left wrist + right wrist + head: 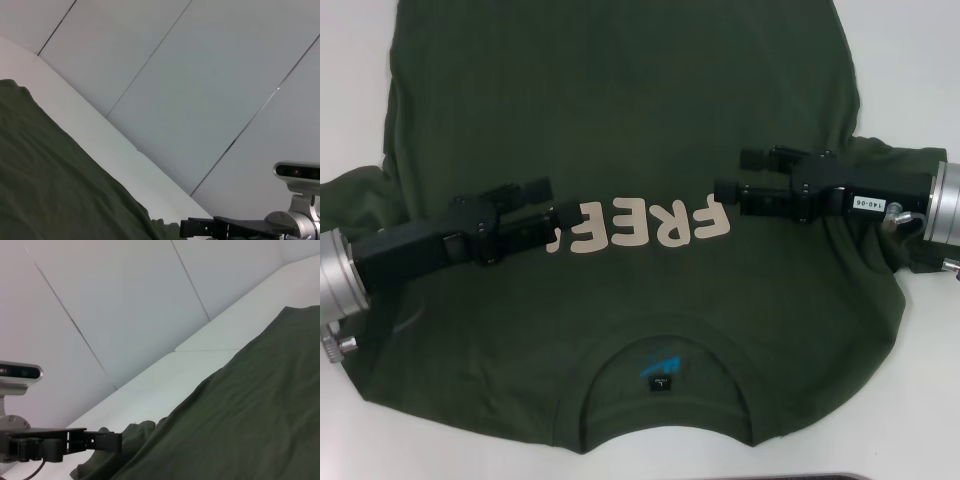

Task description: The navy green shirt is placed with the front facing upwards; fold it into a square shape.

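One navy green shirt [620,130] lies spread on one white bench [910,70], with two black tools over it, the left tool [568,222] and the right tool [725,190], one from each side

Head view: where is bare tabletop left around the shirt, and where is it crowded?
Bare white table shows beyond the shirt at the far right corner, a smaller patch at the far left, and strips beside each sleeve. The crowded band is the chest lettering, where the left gripper and right gripper reach in from either side.
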Controlling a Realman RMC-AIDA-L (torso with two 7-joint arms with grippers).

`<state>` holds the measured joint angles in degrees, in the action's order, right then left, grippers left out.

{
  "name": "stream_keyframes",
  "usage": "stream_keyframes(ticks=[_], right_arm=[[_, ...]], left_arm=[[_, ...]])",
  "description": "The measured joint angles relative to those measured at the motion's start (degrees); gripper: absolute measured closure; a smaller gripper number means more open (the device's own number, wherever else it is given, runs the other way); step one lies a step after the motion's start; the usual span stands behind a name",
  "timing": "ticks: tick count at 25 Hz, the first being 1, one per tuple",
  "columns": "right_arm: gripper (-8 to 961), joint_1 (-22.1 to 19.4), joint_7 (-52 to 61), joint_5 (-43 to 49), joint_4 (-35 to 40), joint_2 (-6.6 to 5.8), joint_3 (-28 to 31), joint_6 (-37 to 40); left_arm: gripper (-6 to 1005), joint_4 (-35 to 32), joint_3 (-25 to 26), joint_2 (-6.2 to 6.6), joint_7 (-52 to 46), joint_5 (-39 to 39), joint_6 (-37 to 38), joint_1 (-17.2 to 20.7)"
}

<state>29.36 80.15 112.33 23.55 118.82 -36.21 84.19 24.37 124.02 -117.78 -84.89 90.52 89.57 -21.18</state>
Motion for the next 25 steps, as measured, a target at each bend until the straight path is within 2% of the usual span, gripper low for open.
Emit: stream_keyframes(ticks=[13,19,22,25], right_arm=[[53,0.0,0.0,0.0,0.0,0.0,0.0,0.0],[53,0.1,0.1,-0.6,0.0,0.0,0.0,0.0],[53,0.1,0.5,-0.7,0.0,0.0,0.0,0.0],[53,0.1,0.7,-0.7,0.0,0.0,0.0,0.0]], left_arm=[[133,0.2,0.0,0.1,-0.3,0.0,-0.2,-0.2],[140,0.2,0.8,0.08,-0.6,0.3,-3.9,-0.4],[140,0.2,2.2,0.93,-2.0,0.2,-6.1,-0.4],[140,0.2,3.1,2.51,-4.9,0.2,-7.7,0.0]])
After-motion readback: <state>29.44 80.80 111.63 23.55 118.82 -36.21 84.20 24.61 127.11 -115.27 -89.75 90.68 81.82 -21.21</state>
